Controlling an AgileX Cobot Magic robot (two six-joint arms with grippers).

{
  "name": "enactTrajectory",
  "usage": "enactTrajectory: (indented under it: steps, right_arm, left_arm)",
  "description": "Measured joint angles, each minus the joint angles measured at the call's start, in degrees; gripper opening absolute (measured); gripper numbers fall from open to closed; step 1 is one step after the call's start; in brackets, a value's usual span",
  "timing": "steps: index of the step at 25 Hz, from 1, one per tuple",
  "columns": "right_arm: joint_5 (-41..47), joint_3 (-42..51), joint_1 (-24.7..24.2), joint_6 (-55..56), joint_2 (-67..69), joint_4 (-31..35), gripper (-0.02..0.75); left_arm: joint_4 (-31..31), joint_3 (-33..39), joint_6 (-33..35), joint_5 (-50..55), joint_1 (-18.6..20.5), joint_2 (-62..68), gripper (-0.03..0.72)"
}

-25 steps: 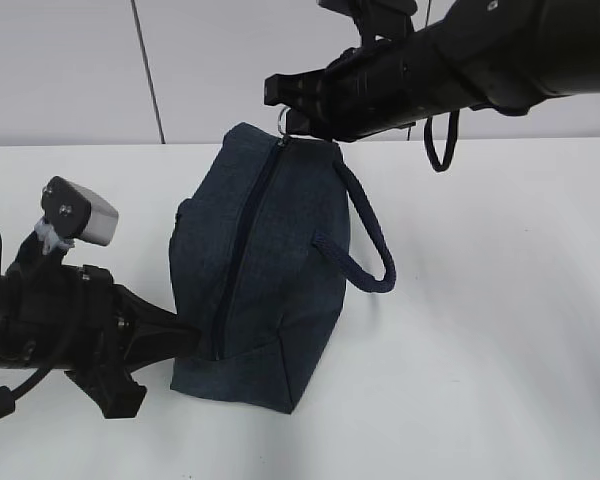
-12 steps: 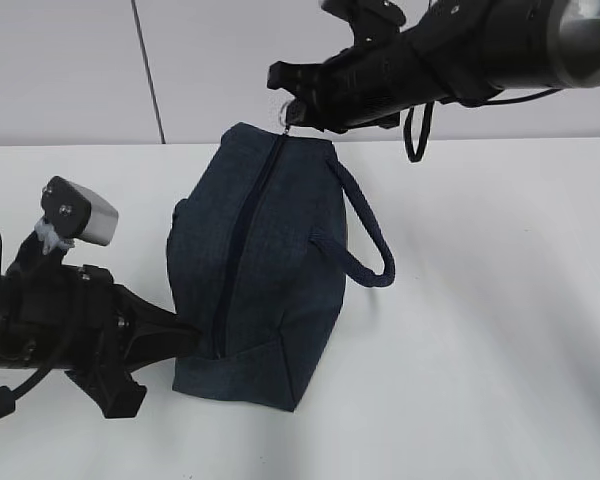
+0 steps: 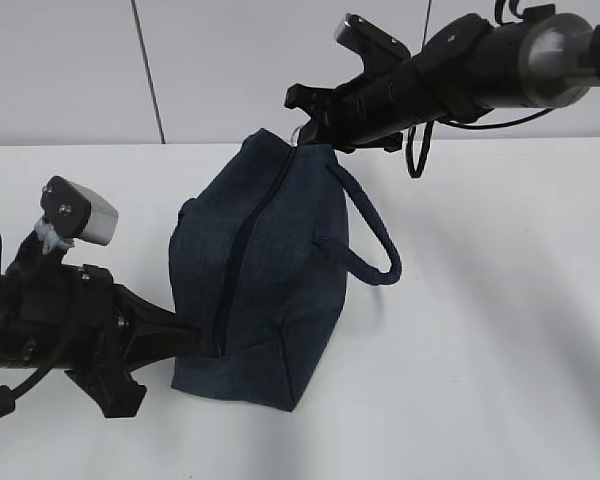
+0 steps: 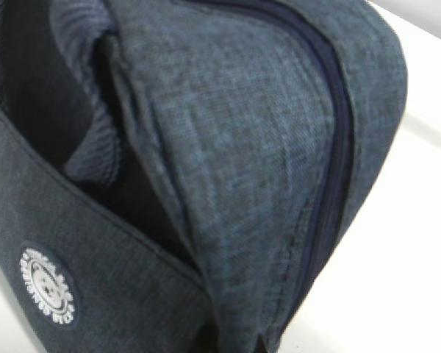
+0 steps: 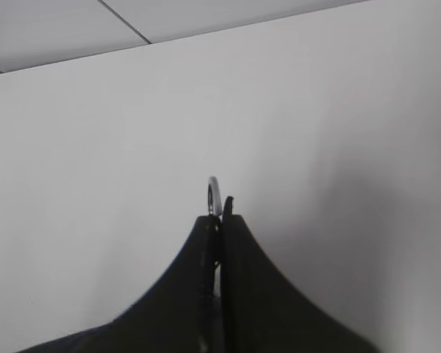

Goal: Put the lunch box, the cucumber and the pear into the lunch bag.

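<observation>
The dark navy lunch bag point(image 3: 270, 270) lies on the white table with its zipper point(image 3: 242, 250) facing up and closed along the length I can see. My right gripper point(image 3: 305, 125) is shut on the metal ring pull point(image 3: 298, 134) at the bag's far top end. In the right wrist view the ring point(image 5: 213, 193) pokes out between the closed fingertips of that gripper point(image 5: 219, 209). My left gripper point(image 3: 185, 338) pinches the bag's near lower end. The left wrist view shows bag fabric point(image 4: 242, 147) and zipper point(image 4: 331, 147). The lunch box, cucumber and pear are out of view.
The bag's looped handle point(image 3: 375, 245) hangs to the right of the bag. A round white logo patch point(image 4: 48, 285) sits on the bag's side. The white table point(image 3: 500, 330) meets a pale wall point(image 3: 70, 70) behind.
My right gripper has moved right and slightly down with the ring pull. The bag's far top end has shifted right with it. The left arm has not moved.
</observation>
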Motion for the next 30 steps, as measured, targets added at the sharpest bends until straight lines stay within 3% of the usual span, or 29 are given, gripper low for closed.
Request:
enactTrajectory:
  steps: [22, 25, 29, 30]
  right_arm:
    - [5.34, -1.6, -3.0, 1.82, 5.46, 3.0, 0.005]
    - [5.42, -1.86, -3.0, 0.97, 5.54, 2.62, 0.092]
    - [5.61, -2.52, -3.14, -2.33, 5.03, 2.26, 0.379]
    - [5.72, -2.52, -3.14, -3.23, 4.53, 2.11, 0.408]
  left_arm:
    - [0.0, -0.04, 0.0, -0.35, 0.0, 0.0, 0.003]
    - [0.0, -0.04, 0.0, -0.48, 0.0, 0.0, 0.034]
    - [0.0, 0.01, 0.0, -1.43, 0.0, 0.0, 0.188]
    - [0.0, 0.01, 0.0, -1.49, 0.0, 0.05, 0.236]
